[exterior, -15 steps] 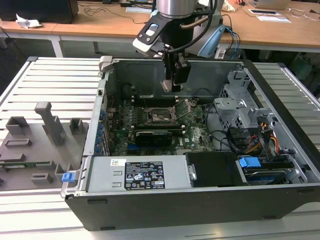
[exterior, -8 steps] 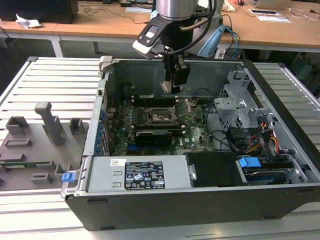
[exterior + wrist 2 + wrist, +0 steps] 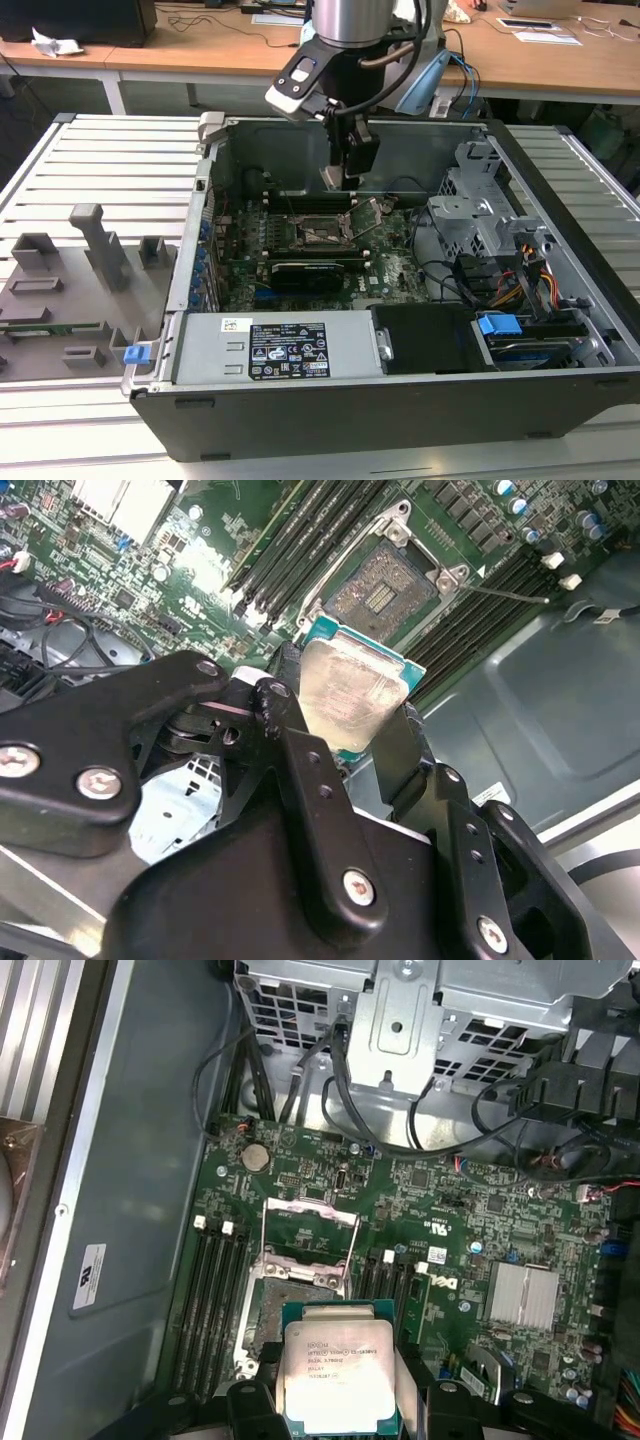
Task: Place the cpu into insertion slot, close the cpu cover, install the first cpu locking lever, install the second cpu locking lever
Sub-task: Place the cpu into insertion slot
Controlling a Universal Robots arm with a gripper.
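An open computer case (image 3: 400,410) lies on a slatted grey table (image 3: 120,160), its far end partly hidden by the arm in the exterior view. Inside it are a labelled power supply (image 3: 280,350), a metal drive cage (image 3: 480,215), a tangle of cables and the green motherboard (image 3: 390,265), which carries a long black expansion card (image 3: 315,272). The gripper (image 3: 345,715) hangs over the board, jaws clamped on two opposite edges of the cpu (image 3: 350,695). The first wrist view shows those edges between the black fingers (image 3: 290,710); the chip's underside is out of sight, and from the exterior view the chip is hard to make out. The cpu cover (image 3: 308,1230), a thin silver frame with a window cut-out, stands swung up from its hinge. The insertion slot (image 3: 290,1300) lies open with its contact field exposed, its near part hidden behind the chip in the first wrist view. The cpu, a flat square with a scuffed silver-grey top and a green rim, is held above the board just beside the slot, apart from it.
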